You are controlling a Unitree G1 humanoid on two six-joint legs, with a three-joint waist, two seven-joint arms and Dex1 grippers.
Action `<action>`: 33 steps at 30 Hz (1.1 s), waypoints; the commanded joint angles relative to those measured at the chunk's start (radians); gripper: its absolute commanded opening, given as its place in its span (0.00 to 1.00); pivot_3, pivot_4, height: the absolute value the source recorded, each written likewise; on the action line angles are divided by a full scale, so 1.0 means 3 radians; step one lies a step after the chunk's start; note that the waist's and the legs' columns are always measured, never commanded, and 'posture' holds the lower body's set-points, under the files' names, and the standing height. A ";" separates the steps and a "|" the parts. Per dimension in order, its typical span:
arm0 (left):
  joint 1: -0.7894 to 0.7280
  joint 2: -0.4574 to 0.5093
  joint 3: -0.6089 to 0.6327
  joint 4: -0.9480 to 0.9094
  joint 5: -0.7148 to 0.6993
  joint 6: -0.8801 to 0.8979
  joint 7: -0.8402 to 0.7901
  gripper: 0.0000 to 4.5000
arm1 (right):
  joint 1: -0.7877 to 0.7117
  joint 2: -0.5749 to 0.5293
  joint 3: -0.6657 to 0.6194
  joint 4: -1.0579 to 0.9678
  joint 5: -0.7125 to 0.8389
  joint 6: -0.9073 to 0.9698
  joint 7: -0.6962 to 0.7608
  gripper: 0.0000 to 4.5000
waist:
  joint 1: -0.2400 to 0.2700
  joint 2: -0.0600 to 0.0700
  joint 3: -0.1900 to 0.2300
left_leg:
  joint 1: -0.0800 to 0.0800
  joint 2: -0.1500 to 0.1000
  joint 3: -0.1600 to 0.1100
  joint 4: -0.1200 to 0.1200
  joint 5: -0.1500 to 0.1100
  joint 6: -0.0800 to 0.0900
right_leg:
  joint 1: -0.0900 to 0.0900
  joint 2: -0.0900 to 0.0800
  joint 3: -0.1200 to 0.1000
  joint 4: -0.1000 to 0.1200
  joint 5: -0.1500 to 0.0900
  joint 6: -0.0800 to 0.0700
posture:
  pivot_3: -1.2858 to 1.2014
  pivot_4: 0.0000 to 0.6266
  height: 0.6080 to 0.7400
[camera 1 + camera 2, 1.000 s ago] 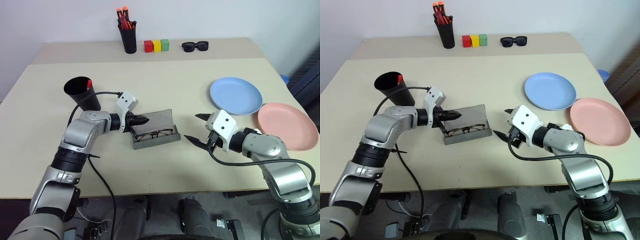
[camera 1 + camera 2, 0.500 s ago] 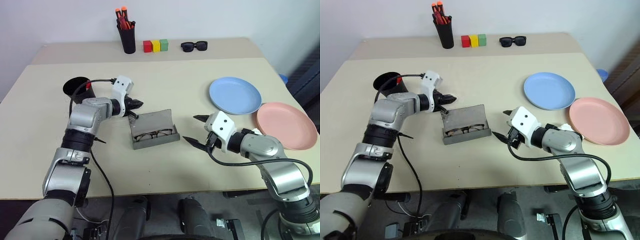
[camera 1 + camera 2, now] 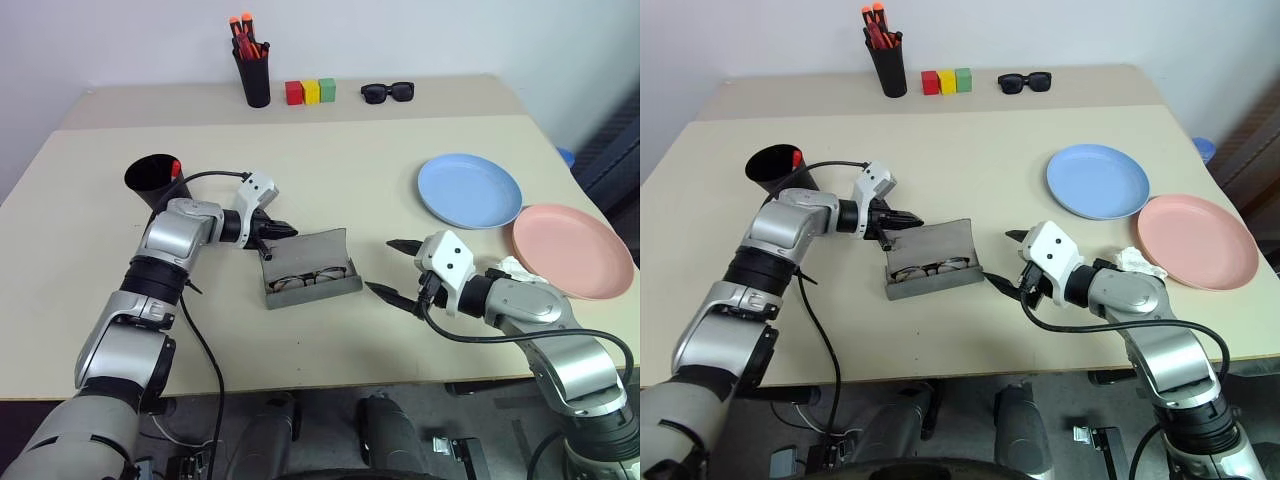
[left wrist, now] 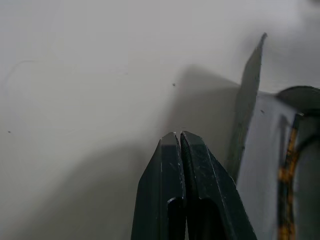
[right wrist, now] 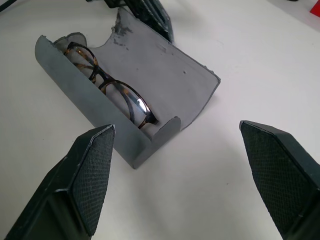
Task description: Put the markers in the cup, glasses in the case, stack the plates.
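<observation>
Glasses lie in the open case, lid not yet shut

The glasses (image 5: 112,90) rest inside the grey case (image 3: 310,270) at mid-desk (image 3: 330,160). The left hand (image 3: 283,230), fingers pressed together, points at the raised lid's back, likely to push it shut. The right hand (image 3: 397,268) hovers just beside the case, fingers wide apart, perhaps to steady it.

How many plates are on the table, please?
2. The light blue plate lies on the table's right side; the salmon pink plate lies beside it, nearer the right edge. They are not stacked.
</observation>
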 commanded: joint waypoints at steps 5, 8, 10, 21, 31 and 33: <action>0.0340 0.0211 0.0112 -0.0797 -0.0183 -0.0013 -0.0309 0.01 | -0.0054 -0.0008 -0.0058 -0.0033 0.0018 -0.0095 -0.0022 0.90 | -0.0001 0.0000 0.0000 | 0.0000 0.0000 -0.0003 0.0000 0.0000 0.0000 | 0.0000 0.0000 0.0001 0.0001 0.0000 0.0000 | 0.52 0.24 1.00; 0.0576 0.0300 0.0152 -0.1209 -0.0262 0.0001 -0.0321 0.01 | -0.0074 -0.0004 -0.0045 -0.0001 0.0007 -0.0111 -0.0023 0.90 | -0.0002 0.0000 0.0000 | 0.0000 0.0000 -0.0004 0.0000 0.0000 0.0000 | 0.0000 0.0000 0.0001 0.0000 0.0000 -0.0001 | 0.52 0.24 1.00; 0.0755 0.0363 0.0184 -0.1506 -0.0317 -0.0011 -0.0313 0.01 | -0.0083 -0.0003 -0.0034 0.0025 -0.0003 -0.0130 -0.0025 0.90 | -0.0008 0.0001 0.0000 | 0.0000 0.0000 -0.0003 -0.0001 0.0000 0.0000 | 0.0000 -0.0001 0.0002 0.0000 0.0000 -0.0001 | 0.52 0.24 1.00; 0.1330 0.0618 0.0170 -0.2052 -0.0314 -0.0332 -0.0319 0.01 | -0.0324 -0.0017 0.0015 0.0395 -0.0162 -0.0141 -0.0133 0.90 | 0.0008 0.0001 0.0000 | 0.0001 0.0001 -0.0002 0.0000 0.0000 0.0000 | 0.0000 -0.0002 0.0004 -0.0001 -0.0003 -0.0006 | 0.52 0.24 1.00; 0.1574 0.0357 0.0758 -0.2359 -0.0703 -0.0670 0.0049 0.01 | -0.0770 -0.0119 0.0077 0.1445 -0.0955 -0.0187 -0.0724 0.90 | 0.0005 0.0001 0.0000 | 0.0001 0.0000 -0.0001 0.0000 0.0000 0.0000 | -0.0002 -0.0002 0.0004 0.0000 -0.0001 -0.0004 | 0.52 0.24 1.00; 0.1629 0.0350 0.0840 -0.2474 -0.0859 -0.0609 0.0039 0.01 | -0.0828 -0.0125 0.0110 0.1624 -0.1085 -0.0263 -0.0791 0.90 | 0.0005 0.0001 0.0000 | 0.0001 0.0000 0.0000 -0.0001 0.0000 0.0000 | -0.0002 -0.0002 0.0005 0.0000 -0.0001 -0.0004 | 0.52 0.24 1.00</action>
